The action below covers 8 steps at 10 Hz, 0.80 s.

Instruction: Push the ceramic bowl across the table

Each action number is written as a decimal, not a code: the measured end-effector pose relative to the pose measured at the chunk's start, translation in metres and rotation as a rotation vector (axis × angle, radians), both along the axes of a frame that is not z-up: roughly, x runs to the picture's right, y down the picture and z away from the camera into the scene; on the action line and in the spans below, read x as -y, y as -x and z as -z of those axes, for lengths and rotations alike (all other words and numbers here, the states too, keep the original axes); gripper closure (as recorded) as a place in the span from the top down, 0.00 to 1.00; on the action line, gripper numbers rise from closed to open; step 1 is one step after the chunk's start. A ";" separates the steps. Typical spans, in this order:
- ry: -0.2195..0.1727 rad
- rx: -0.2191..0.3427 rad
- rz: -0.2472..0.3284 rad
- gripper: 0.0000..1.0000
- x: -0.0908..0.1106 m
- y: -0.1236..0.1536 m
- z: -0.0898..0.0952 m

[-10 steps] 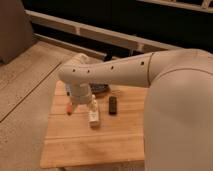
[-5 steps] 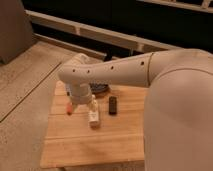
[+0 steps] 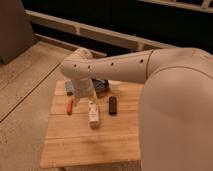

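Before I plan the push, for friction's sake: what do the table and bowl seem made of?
The table: wood, honey-coloured planks with visible seams, matte-looking. The ceramic bowl: dark and glossy, probably glazed ceramic, though the arm hides most of it. The gripper hangs close to it.

Warm, dim indoor light, apparently from above; table planks evenly honey-lit, faint darker patch near the front middle; arm is the brightest surface, soft highlight along its top, underside shaded; gripper hangs in that shade over the table's far part, just beside the ceramic bowl, which reads near-black; background very dark; no harsh glare.
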<state>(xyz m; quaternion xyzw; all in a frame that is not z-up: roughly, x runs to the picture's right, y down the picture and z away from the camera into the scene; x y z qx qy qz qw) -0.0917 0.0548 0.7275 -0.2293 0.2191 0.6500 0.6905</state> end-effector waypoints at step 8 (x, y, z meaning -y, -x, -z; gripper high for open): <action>-0.074 0.004 -0.012 0.65 0.082 -0.025 -0.034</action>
